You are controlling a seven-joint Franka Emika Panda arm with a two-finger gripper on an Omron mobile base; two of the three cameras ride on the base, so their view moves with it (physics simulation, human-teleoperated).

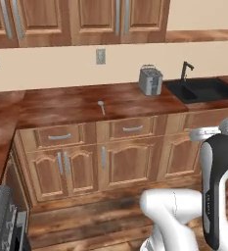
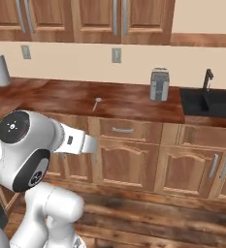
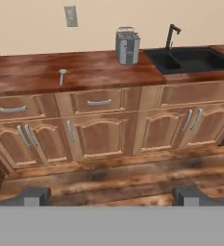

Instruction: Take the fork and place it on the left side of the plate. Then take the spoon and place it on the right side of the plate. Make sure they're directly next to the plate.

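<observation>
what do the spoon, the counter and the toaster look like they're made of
Spoon: probably metal, pale silver-grey, matte.
Counter: looks like polished wood, reddish-brown with grain streaks and a slight sheen.
Toaster: seems brushed metal, grey sides with darker slots on top; being rendered, plastic can't be ruled out.

All views face counter (image 1: 76, 105) from afar (shared).

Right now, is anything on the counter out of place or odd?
Nothing looks spilled or damaged. The spoon lies alone on the wooden counter, left of the toaster and the sink.
</observation>
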